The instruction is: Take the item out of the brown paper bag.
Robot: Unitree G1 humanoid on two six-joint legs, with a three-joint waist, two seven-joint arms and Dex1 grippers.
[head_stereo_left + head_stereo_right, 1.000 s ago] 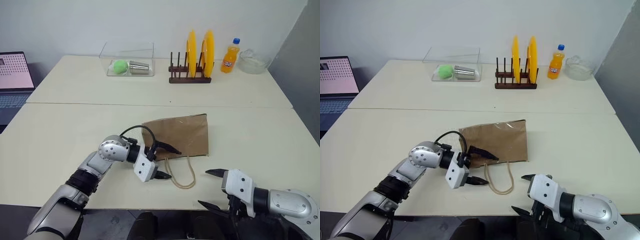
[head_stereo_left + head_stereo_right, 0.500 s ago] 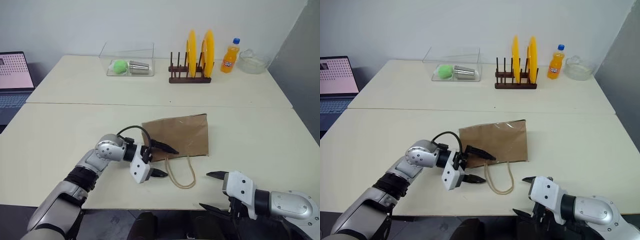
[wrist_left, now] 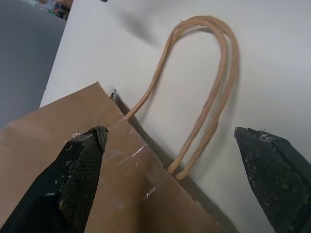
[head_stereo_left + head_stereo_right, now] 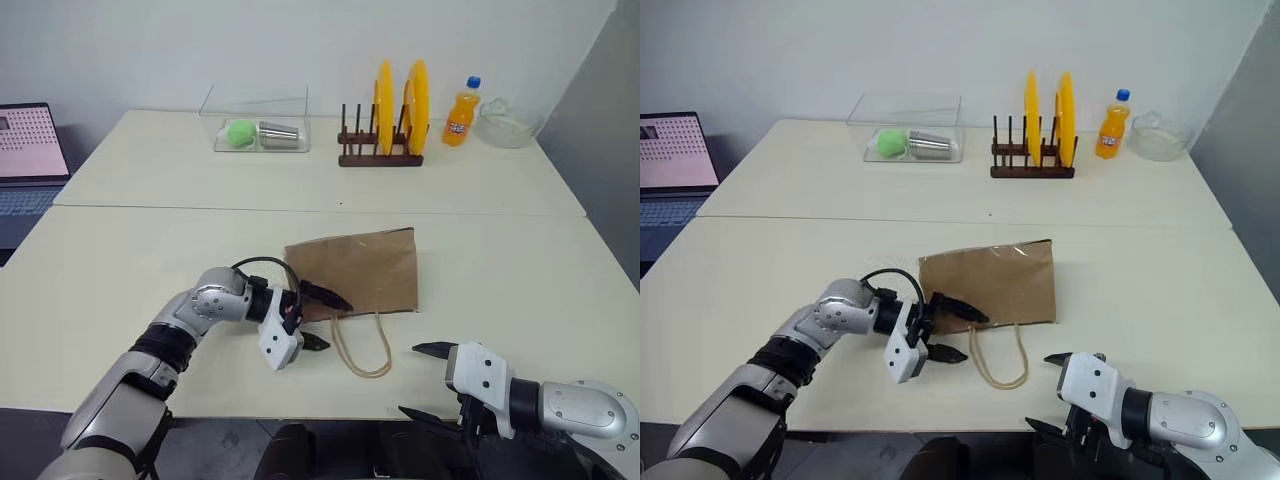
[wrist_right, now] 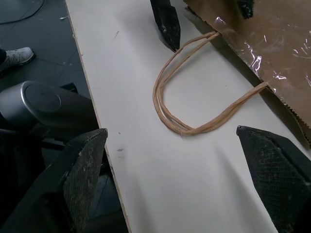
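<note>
Flat on table, brown paper bag, L gripper spread at its mouth corner, R gripper spread nr table edge.

No word, brand or number can be read anywhere. The orange soda bottle at the back of the bench wears a label with a dark mark too small to make out, and the laptop screen at the left edge shows only a grid of tiny dots. The brown paper bag is unprinted.
</note>
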